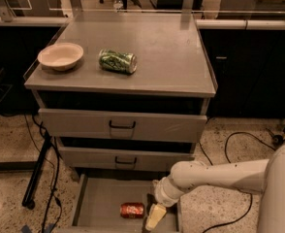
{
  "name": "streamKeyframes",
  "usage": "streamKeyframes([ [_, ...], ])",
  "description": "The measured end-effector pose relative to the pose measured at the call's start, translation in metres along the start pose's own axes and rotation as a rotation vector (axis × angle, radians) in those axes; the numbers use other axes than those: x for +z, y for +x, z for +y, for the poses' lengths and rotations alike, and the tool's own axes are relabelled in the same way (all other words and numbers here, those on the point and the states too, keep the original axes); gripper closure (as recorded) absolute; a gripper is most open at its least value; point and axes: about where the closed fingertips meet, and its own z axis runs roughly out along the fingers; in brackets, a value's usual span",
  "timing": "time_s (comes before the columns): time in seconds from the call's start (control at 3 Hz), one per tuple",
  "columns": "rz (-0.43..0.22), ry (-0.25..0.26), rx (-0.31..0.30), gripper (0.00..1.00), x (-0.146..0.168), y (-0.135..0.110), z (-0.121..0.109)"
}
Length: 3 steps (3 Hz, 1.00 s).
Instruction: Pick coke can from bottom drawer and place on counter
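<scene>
In the camera view, your bottom drawer (pixel 101 203) stands pulled out toward the near side, below the two taller drawers (pixel 123 125). That leaves its plain grey floor open from above, and the arm (pixel 215 176) can reach down into it from the right. The tool (pixel 154 217) hangs low at the drawer's right side, just beside the coke can (pixel 133 210) on the can's right. It seems to have no hold on the can, and you cannot tell whether it is spread or pressed together. The can lies on its side on the drawer floor, near the middle, with its length running left to right, so you will likely need a grasp across its round body. It looks small, red with an orange tint, and paler at the ends. Above, the bench (pixel 166 52) shows bare grey surface to the right of the green can (pixel 117 61) and the bowl (pixel 60 56), a fair spot for setting it down.
</scene>
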Motion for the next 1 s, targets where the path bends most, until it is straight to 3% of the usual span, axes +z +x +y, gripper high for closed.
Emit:
streamKeyframes([
  [0.33,0.000,0.000,0.000,0.00,0.000,0.000,0.000],
  [1.0,-0.070,0.072,-0.011,0.00,0.041,0.004,-0.035],
])
